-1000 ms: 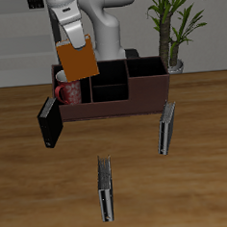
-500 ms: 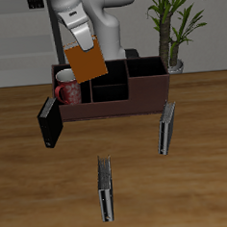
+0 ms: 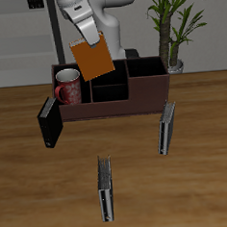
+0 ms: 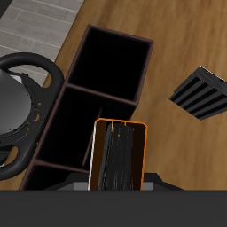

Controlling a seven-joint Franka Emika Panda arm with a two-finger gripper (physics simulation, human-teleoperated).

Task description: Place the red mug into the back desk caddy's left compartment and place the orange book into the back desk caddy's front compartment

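While held aloft above the middle of the back desk caddy (image 3: 111, 87), the gripper (image 3: 85, 36) is clamped on the upper edge of the orange book (image 3: 93, 58), which hangs tilted, its lower corner over the divider between the caddy's left and middle compartments and clear of it. Seen from the wrist, the orange book (image 4: 119, 158) appears edge-on, its dark page block framed by a thin orange cover, directly over the dark-lined compartments of the caddy (image 4: 111, 75). One step outward, the red mug (image 3: 68, 87) stands upright inside the left compartment (image 3: 68, 94), at the caddy's narrow end section, its pale interior facing up. The front compartment (image 3: 107, 90), the small middle section with the lower front wall, lies below and slightly forward of the book. On the worktop (image 3: 202, 166), a black book (image 3: 49, 121) stands just beside the caddy's mug end. Two grey-black books stand upright nearer the front edge: one (image 3: 166, 128) ahead of the caddy's other end, one (image 3: 107, 187) well forward. A potted plant (image 3: 170, 24) stands behind the caddy.
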